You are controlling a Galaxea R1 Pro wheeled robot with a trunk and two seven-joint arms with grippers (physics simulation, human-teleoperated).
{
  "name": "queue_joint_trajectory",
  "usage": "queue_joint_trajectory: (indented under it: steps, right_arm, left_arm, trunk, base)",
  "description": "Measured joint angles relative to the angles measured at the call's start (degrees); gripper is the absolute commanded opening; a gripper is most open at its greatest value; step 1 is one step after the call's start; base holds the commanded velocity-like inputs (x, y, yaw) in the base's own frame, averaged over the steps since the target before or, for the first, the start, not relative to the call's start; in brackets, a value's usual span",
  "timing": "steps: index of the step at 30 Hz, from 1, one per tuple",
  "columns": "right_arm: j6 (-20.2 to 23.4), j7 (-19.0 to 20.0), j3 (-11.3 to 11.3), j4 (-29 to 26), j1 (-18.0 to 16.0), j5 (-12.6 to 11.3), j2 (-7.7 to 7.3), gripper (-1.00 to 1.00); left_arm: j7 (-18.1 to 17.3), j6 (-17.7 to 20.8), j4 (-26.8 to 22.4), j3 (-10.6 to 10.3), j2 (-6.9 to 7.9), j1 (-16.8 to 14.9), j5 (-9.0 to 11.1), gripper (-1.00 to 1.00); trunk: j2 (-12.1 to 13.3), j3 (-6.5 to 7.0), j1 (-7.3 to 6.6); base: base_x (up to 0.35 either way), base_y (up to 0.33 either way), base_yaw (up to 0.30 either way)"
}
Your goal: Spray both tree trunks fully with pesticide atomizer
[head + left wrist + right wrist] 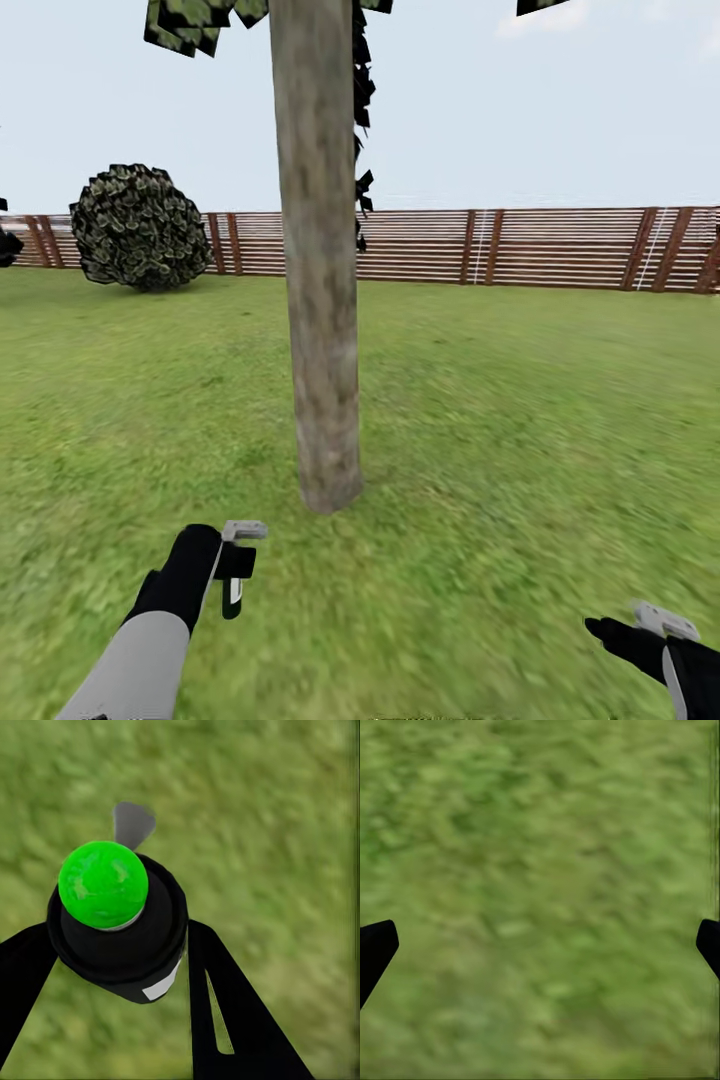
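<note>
A thick, mottled grey-brown tree trunk [320, 300] rises from the grass [500, 450] straight ahead, with blocky leaves [190, 20] at the top edge. My left gripper [238, 560] hangs low just before the trunk's base, a little to its left, shut on the pesticide atomizer [234, 590]. In the left wrist view the atomizer [120, 937] is a black cylinder with a bright green dot on top and a pale strip, clamped between the black fingers [225, 1005]. My right gripper [650, 625] is at the lower right over grass, its fingertips [379, 941] wide apart and empty.
A round dark bush [140, 228] stands at the back left before the brown slatted fence [500, 245]. Open lawn spreads on both sides of the trunk and to the right.
</note>
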Motion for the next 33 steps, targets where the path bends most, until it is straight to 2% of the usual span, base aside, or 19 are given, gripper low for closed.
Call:
queue_joint_trajectory:
  steps: [15,26,33]
  right_arm:
    - [0.00,-0.01,0.01,-0.08,0.02,-0.18,-0.05,1.00]
    - [0.00,-0.01,0.01,-0.08,0.02,-0.18,-0.05,1.00]
    - [0.00,-0.01,0.06,-0.16,-0.01,-0.10,-0.05,1.00]
  left_arm:
    - [-0.05,0.04,0.36,-0.08,0.28,-0.06,0.00,-1.00]
    - [-0.05,1.30,0.38,-0.04,0.27,-0.06,-0.01,-1.00]
    - [-0.06,1.52,0.46,0.08,0.36,0.01,0.07,-1.00]
  trunk:
    - [0.00,-1.11,0.00]
    - [0.00,-1.61,-0.03]
    - [0.00,-1.88,0.00]
  base:
    - [0.009,0.000,-0.122]
    - [0.281,0.000,-0.040]
    - [0.098,0.020,-0.004]
